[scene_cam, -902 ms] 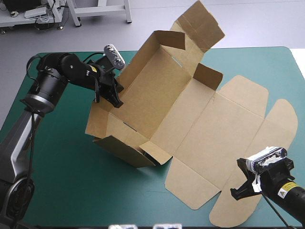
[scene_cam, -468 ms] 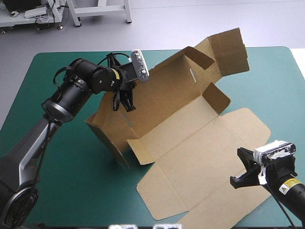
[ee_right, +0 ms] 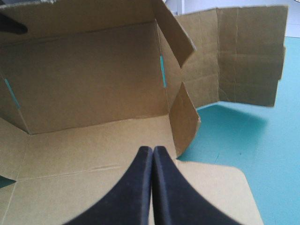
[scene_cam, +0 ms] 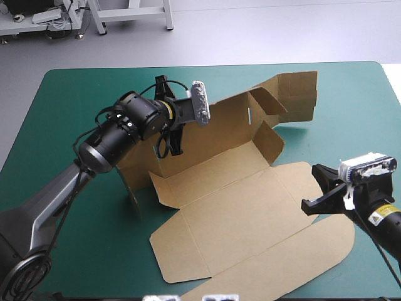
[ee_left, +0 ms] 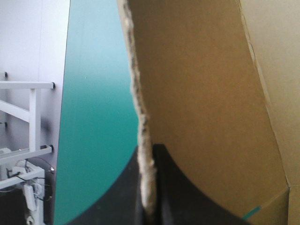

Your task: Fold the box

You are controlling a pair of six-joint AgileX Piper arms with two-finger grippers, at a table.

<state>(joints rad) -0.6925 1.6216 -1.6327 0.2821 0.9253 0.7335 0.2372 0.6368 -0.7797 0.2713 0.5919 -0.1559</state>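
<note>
One teal-green table [scene_cam: 75, 94], one brown box [scene_cam: 250, 213], two grippers, that's the count I get from here. The box is a single cut sheet of plain matte board, creased, with rounded corners on the big flat flap nearest the near edge. It sits mid-table, and its long axis runs on a diagonal from the table's left middle toward the far right corner. One long wall stands up along that line, its inner face turned to the near right; the big panels lie flat in front of it. I see two narrow slots in that wall from the right wrist view. Left gripper [ee_left: 149, 152] is pinched on the standing wall's raw top edge, board between the black fingers. Right gripper [ee_right: 153, 150] is closed to a point with nothing in it, over the flat panel's right end, contact unclear
</note>
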